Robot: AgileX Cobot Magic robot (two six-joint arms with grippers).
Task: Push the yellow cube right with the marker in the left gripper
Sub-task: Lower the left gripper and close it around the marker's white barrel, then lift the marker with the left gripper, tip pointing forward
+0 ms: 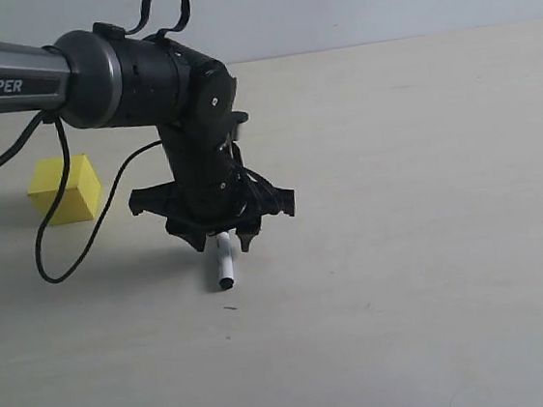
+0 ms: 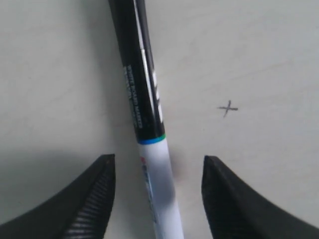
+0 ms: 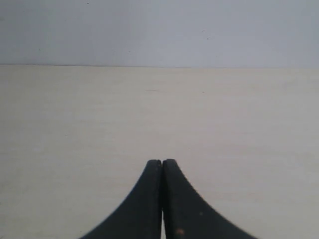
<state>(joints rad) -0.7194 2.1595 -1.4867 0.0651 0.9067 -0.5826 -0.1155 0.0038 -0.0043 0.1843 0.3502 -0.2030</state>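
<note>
The yellow cube (image 1: 64,188) rests on the table at the left, well apart from the gripper, and a hanging black cable crosses in front of it. My left gripper (image 1: 222,240) points down at the middle of the table. Its jaws stand open, one on each side of the marker (image 2: 149,124), with a gap on both sides. The marker lies on the table, and its white barrel and small black end (image 1: 225,271) stick out toward the front from under the claw. My right gripper (image 3: 162,162) is shut with nothing in it and does not show in the exterior view.
A small pencilled cross (image 2: 228,108) is drawn on the pale tabletop (image 1: 422,246) beside the marker. The black cable (image 1: 58,255) loops down from the arm to the table near the cube. A plain wall runs along the back edge.
</note>
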